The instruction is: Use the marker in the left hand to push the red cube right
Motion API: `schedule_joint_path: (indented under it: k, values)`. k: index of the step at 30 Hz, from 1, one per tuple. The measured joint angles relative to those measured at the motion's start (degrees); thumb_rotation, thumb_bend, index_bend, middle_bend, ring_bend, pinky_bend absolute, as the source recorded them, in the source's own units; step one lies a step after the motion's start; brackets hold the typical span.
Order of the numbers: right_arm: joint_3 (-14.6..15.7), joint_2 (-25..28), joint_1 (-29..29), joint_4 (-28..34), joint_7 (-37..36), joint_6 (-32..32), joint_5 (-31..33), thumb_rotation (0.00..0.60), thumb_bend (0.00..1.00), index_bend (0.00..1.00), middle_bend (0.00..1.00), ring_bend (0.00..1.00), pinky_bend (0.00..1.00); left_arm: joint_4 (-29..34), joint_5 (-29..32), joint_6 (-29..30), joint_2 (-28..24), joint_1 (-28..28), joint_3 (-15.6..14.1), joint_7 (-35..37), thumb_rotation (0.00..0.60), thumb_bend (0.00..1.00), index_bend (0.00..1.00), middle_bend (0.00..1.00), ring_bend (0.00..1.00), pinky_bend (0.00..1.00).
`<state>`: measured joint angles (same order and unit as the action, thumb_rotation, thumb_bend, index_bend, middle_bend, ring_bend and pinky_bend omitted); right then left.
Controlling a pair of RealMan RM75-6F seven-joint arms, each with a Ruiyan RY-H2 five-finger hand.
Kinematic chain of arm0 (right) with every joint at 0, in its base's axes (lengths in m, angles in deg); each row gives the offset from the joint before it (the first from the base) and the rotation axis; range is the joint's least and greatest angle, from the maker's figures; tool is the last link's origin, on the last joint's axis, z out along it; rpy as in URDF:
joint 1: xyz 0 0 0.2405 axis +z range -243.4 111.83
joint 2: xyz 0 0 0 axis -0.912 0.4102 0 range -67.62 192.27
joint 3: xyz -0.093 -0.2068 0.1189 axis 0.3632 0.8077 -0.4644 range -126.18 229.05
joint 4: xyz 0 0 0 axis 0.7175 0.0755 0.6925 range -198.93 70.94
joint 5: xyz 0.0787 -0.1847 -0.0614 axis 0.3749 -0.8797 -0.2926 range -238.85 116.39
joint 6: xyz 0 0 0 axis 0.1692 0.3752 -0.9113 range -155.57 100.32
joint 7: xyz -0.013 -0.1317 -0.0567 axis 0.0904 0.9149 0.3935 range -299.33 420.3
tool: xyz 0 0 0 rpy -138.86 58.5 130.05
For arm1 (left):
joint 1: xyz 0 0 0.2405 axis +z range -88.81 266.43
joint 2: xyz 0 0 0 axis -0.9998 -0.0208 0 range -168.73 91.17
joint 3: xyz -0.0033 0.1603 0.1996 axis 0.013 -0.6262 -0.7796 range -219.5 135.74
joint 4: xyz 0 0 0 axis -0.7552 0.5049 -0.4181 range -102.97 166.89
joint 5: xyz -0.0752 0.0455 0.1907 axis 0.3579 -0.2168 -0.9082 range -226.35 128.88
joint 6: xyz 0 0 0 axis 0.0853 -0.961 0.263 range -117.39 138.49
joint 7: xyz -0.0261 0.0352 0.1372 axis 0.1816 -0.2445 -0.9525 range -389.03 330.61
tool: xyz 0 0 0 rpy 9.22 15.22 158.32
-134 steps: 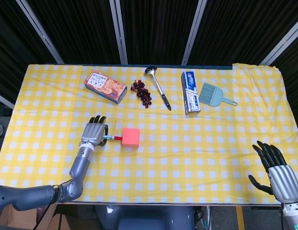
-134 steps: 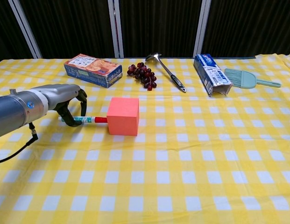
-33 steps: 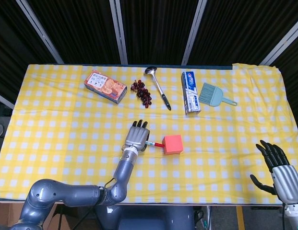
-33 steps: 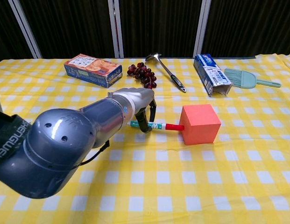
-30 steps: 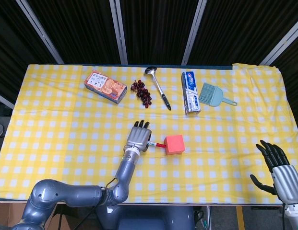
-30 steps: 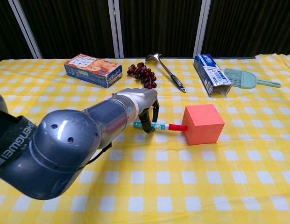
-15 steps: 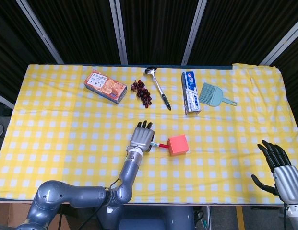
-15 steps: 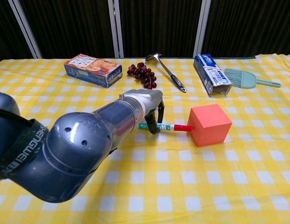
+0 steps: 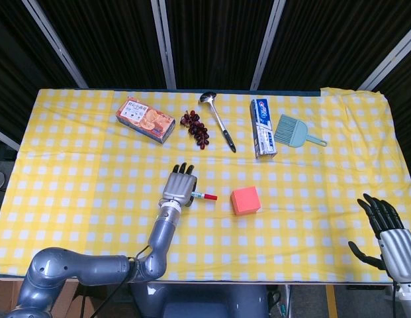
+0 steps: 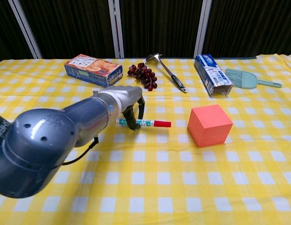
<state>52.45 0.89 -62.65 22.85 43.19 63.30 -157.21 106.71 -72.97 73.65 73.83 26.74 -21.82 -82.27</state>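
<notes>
left hand (image 9: 179,189) holds marker (image 9: 204,196) | red cube (image 9: 245,200) apart

Cracker box (image 9: 145,120), grapes (image 9: 195,127), ladle (image 9: 217,120), toothpaste box (image 9: 263,127), brush (image 9: 294,131) on checkered cloth (image 9: 73,172).

Red cube (image 9: 245,200) on checked cloth, red-capped marker (image 10: 144,123) level, apart.

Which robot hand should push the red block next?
The left hand: it holds the marker, whose red tip points at the red cube across a small gap. The right hand holds nothing, far off at the table's edge.
</notes>
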Motion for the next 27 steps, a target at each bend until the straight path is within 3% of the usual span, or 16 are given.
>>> schedule_joint_path:
  k: [17, 27]
  values:
    - [0.0, -0.5, 0.4, 0.3, 1.6, -0.7, -0.2, 0.600, 0.34, 0.00, 0.00, 0.00, 0.06, 15.8, -5.3, 3.8, -16.8, 11.1, -9.1, 4.0, 0.600, 0.46, 0.55, 0.08, 0.00, 0.09]
    - [0.0, -0.8, 0.8, 0.6, 2.6, -1.4, -0.3, 0.600, 0.34, 0.00, 0.00, 0.00, 0.06, 16.5, -7.7, 2.8, -21.9, 16.2, -13.5, 8.9, 0.600, 0.45, 0.54, 0.08, 0.00, 0.09]
